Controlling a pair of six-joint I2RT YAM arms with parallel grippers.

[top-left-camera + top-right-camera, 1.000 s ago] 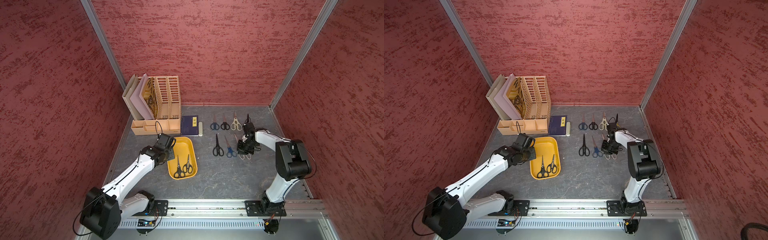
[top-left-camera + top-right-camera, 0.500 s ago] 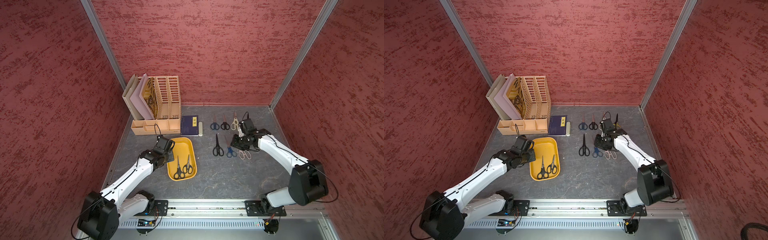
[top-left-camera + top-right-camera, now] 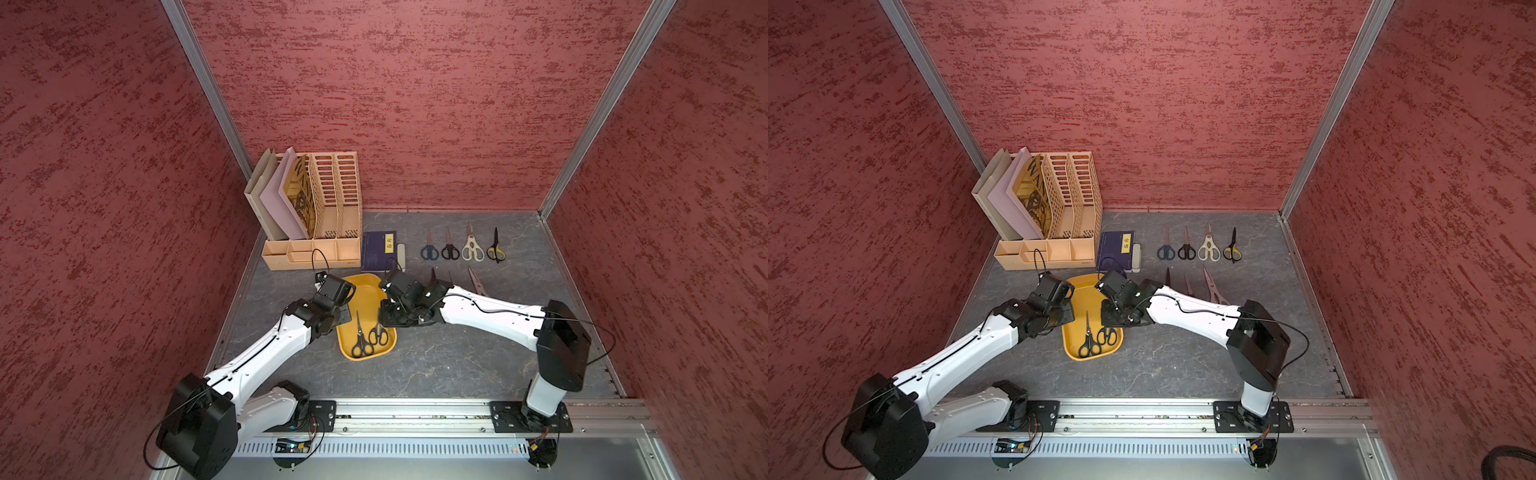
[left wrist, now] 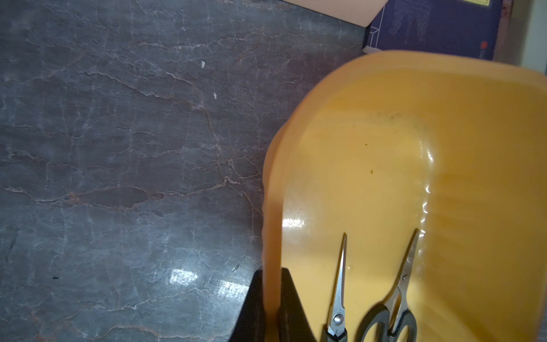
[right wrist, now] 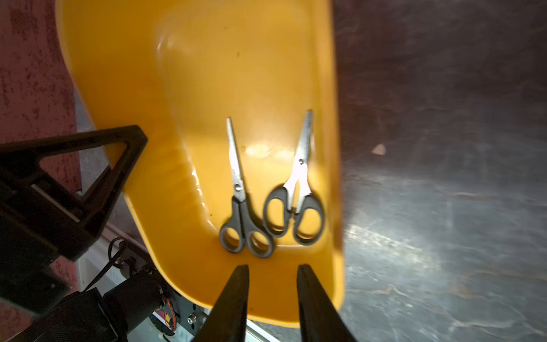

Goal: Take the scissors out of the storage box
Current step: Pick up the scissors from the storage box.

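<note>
Now the box (image 4: pixel 270 192) is pinched by the left gripper (image 4: pixel 271 275); the right gripper (image 5: pixel 273 268) is held open near two scissors (image 5: pixel 236 180).

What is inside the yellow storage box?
A slim pair and a wide-handled pair of black scissors, side by side; the storage box is otherwise bare. The right gripper covers one wall in top views.
</note>
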